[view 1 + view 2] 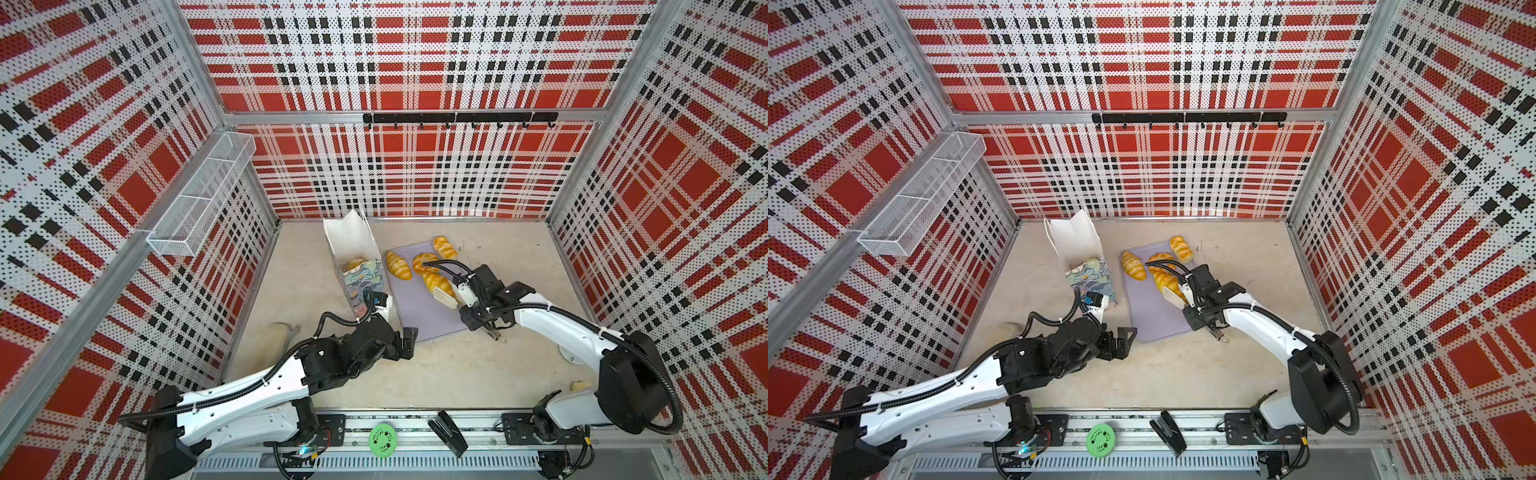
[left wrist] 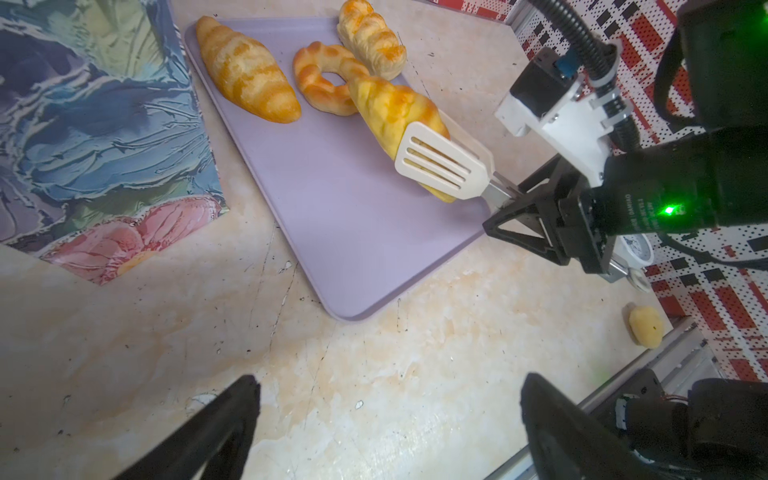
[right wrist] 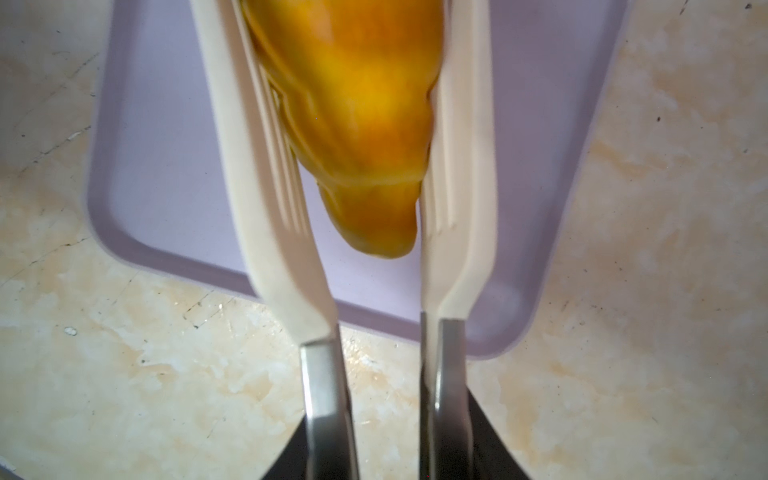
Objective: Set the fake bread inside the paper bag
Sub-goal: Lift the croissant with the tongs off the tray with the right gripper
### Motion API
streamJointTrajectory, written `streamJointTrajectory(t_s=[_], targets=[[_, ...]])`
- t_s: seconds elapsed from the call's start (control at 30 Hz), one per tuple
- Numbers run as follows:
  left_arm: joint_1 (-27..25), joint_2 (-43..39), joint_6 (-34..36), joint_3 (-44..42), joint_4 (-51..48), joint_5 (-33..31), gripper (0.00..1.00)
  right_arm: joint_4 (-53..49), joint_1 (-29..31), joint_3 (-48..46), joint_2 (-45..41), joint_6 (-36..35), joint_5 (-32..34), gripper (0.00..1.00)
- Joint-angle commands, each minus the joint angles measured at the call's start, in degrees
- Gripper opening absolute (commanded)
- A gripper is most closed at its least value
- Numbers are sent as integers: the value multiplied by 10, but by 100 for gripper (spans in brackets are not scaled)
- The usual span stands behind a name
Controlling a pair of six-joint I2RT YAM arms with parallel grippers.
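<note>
Pastry count: five seen in a top view, four over the tray and one in the bag.
Other counts: one paper bag, one tray, one pair of tongs, two grippers.
Clock dial: read in both top views, 12 o'clock at the far wall.
Held croissant (image 1: pixel 436 283): just at 5 o'clock of the ring. Its long axis runs roughly 10 to 4 and the free tip points to 10. I cannot tell whether it is clear of the tray.
Free croissant (image 1: pixel 398 265): at 11 o'clock on the tray, long axis about 11 to 5.
Ring pastry (image 1: pixel 424 262): at 12 o'clock on the tray.
Striped bun (image 1: pixel 444 247): at the 1 o'clock corner, long axis about 11 to 5.
Bagged pastry (image 1: pixel 355 264): low inside the bag, partly hidden.
Paper bag (image 1: pixel 353 245): upright with an open mouth, just beside the tray's 9 o'clock edge.
Lavender tray (image 1: pixel 419 320): flat on the table (image 1: pixel 478 374).
Tongs (image 2: pixel 440 162): white slotted blades pinch the held croissant's 4 o'clock end.
Right gripper (image 2: pixel 525 205): closed partway round the tongs' metal handles.
Left gripper (image 2: pixel 388 386): spread wide and empty, by the tray's 7 o'clock corner.
Pale-yellow lump (image 1: pixel 579 385): at 4 o'clock, well apart from the tray.
</note>
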Motion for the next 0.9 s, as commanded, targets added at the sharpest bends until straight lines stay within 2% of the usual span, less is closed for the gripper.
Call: streamJointTrajectory(t_s=[0.0, 0.47, 0.87], targets=[[-5, -18, -9, -7, -14, -21, 100, 29, 8, -4, -30, 18, -11, 39], [-5, -63, 7, 3, -51, -42, 99, 42, 44, -10, -98, 71, -23, 39], [-5, -93, 24, 24, -96, -64, 99, 57, 102, 27, -110, 97, -15, 39]])
